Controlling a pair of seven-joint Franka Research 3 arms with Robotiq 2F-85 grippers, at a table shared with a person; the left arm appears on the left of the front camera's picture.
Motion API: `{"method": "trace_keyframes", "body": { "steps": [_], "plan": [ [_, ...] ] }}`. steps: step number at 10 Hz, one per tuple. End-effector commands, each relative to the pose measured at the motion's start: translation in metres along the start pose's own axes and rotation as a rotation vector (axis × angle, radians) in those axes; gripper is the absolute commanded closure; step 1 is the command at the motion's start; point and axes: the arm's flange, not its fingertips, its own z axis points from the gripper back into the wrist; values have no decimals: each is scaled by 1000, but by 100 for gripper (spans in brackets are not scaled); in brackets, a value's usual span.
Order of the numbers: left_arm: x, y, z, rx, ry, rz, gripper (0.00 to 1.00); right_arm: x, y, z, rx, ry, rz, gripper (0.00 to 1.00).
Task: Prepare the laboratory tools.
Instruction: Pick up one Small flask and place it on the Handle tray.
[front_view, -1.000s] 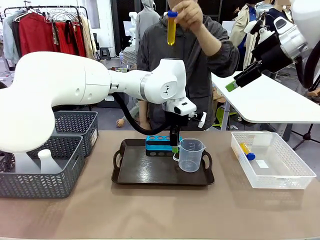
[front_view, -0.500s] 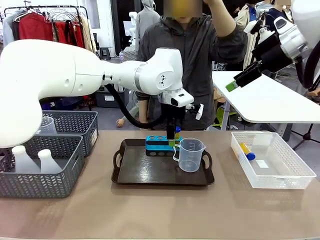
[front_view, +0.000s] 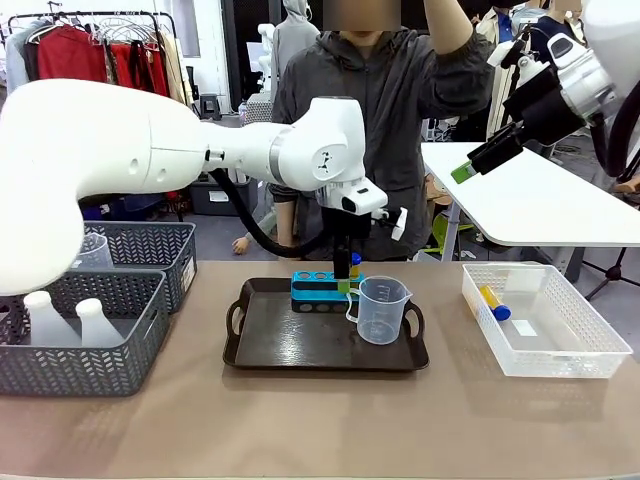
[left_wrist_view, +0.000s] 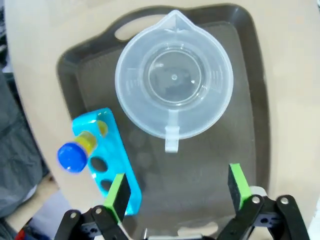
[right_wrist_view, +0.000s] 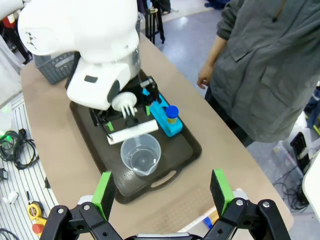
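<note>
Racked test tube (left_wrist_view: 80, 149): upright in the end hole of the blue rack (left_wrist_view: 114, 150), with yellow fill and a glossy blue cap; the other holes are vacant. The rack sits at the far side of the dark tray (left_wrist_view: 240, 150), just beside the clear beaker (left_wrist_view: 174, 75) (thin moulded plastic, round, with a handle).

Left gripper (left_wrist_view: 177, 172): above the tray near the rack, jaws spread wide with nothing between the green pads. The racked tube lies off to one side of the opening, not inside it.

Loose test tube (front_view: 491, 300): lying flat in the white crate (front_view: 600, 345) on the robot's right, well apart from the tray. Its long axis runs diagonally, with the cap toward the near-right corner.

Right gripper (right_wrist_view: 161, 174): raised high, wide open and empty. It is on the crate's side, so I judge the right arm the nearer one. A pick would likely need a descent with the fingers set across the tube's narrow width.

Conical flasks (front_view: 95, 322): translucent white, standing in the grey basket (front_view: 130, 365) at the robot's left, nearer the left arm.
</note>
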Motion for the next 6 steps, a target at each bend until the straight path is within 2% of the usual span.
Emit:
{"method": "trace_keyframes", "body": {
  "steps": [1, 3, 6],
  "plan": [
    [-19, -31, 38, 13, -18, 31, 0, 2, -1, 1, 17, -29, -12, 0],
    [-30, -52, 71, 43, -20, 112, 0, 2, -1, 1, 17, -29, -12, 0],
    [-82, -88, 123, 59, 25, 463, 0, 2, -1, 1, 17, -29, -12, 0]
  ]
}}
